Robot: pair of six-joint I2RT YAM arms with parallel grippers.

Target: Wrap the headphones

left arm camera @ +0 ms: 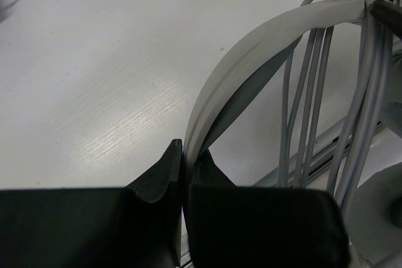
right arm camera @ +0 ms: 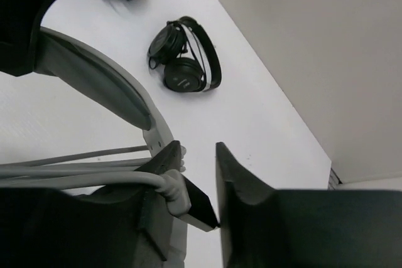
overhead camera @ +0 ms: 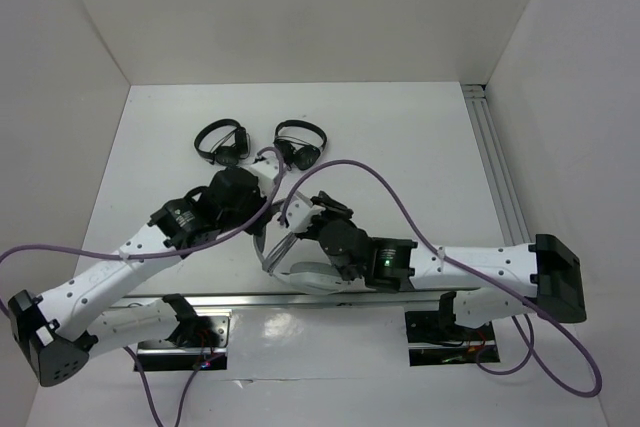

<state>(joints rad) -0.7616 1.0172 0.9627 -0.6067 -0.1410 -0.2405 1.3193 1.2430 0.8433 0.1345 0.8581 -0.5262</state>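
Held up above the table (overhead camera: 400, 137), between both arms: the headphones (overhead camera: 308, 275). Looped over the band (left arm camera: 251, 48) in several strands: the cable (left arm camera: 308, 92); most of the wrapping seemingly done. Left gripper (left arm camera: 184, 155) clamped on the band. Right gripper (right arm camera: 198, 155) spread apart, cable end against one finger, probably left to tuck. Farther back, two black headphones (right arm camera: 185, 61).

The left arm (overhead camera: 110, 272) and right arm (overhead camera: 480, 265) are built of white links joined by black motor housings. Purple cable (overhead camera: 350, 163) is looped along each. Matte black, wedge-shaped fingers are fitted to the left gripper (left arm camera: 187, 152) and right gripper (right arm camera: 196, 149).
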